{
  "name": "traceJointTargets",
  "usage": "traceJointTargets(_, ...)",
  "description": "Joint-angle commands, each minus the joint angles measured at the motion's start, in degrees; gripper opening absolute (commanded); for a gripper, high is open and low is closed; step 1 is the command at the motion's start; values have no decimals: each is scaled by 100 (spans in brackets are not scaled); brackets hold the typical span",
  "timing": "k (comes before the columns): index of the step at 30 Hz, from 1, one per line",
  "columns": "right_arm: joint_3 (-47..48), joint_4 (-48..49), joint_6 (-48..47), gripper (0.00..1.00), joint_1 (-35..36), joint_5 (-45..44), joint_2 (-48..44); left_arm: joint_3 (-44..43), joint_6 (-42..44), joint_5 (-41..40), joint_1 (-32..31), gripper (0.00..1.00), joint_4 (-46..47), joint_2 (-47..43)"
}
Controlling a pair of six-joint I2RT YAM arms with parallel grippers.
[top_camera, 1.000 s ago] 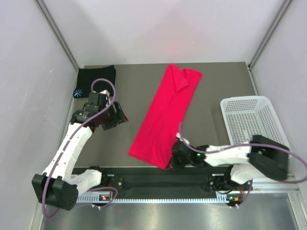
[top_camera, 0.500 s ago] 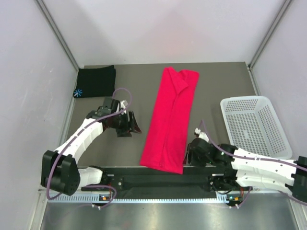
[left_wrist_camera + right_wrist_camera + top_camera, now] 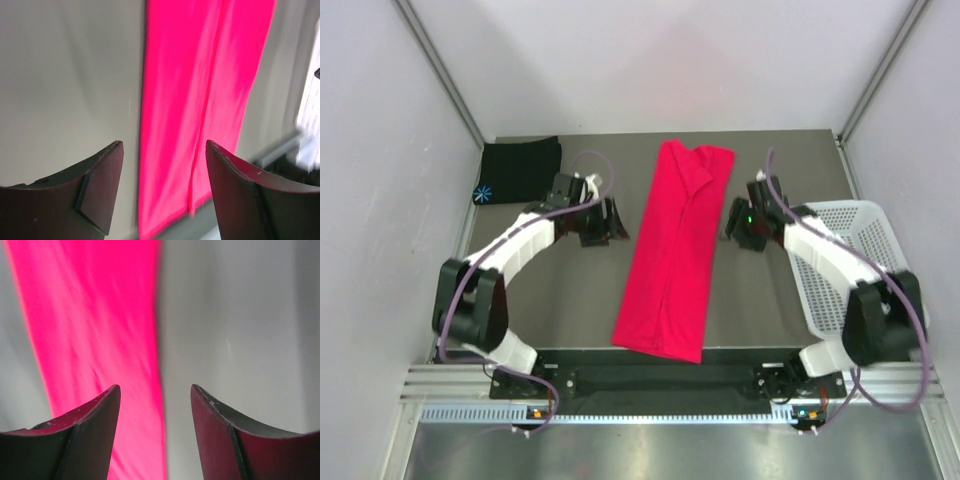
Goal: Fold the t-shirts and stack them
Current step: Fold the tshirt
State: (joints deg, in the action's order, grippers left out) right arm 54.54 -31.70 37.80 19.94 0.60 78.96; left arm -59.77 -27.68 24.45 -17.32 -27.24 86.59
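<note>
strip of red-pink shirt [image 3: 675, 255] is the whole story here: it lies flat down the middle of the table [image 3: 570, 290], long axis running from the near edge toward the back wall, leaning a bit so the far end sits further right than the near end. the left gripper [image 3: 608, 222] hangs just off its left long edge and the right gripper [image 3: 738, 225] just off its right long edge, both level with the far half, so the cloth sits between them and neither arm is really nearer. both have their jaws spread wide with nothing in them. my guess is the next fold goes across the short way, so each one has to come inward to its own edge first. the black shirt [image 3: 520, 170] sits folded in the far left corner, well apart from the red one, and the white basket [image 3: 880, 230] is off to the right. the overhead view gives the whole layout, the wrist cams only show blurry pink past the fingers, though the left wrist one shows the lengthwise crease more plainly
</note>
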Motion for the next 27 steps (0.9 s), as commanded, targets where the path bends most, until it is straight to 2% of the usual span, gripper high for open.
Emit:
traceJointTargets(1, 1343, 647, -738, 59, -429, 353, 908, -789, 131, -335, -8, 72, 1683, 882)
traceJointTargets(5, 2664, 683, -897, 59, -667, 221, 2069, -2253, 131, -431, -8, 71, 2109, 2123)
traceJointTargets(10, 3762, 1165, -827, 59, -1044, 221, 3264, -3285, 123, -572, 1, 70, 3206, 3467)
traceJointTargets(13, 4386, 1193, -845, 59, -1168, 309, 3915, -4223, 61, -564, 18, 71, 3796, 4301)
traceJointTargets(19, 4600, 1579, -748, 59, -1309, 344, 4426, -6052, -315, -379, 62, 74, 4051, 5867)
traceJointTargets(24, 4767, 1641, -590, 59, -1432, 502, 4839, -6714, -633, -563, 80, 77, 4526, 6676)
traceJointTargets(27, 4724, 1728, -555, 59, -1467, 502, 4918, -7021, -993, -591, 89, 75, 4859, 6950)
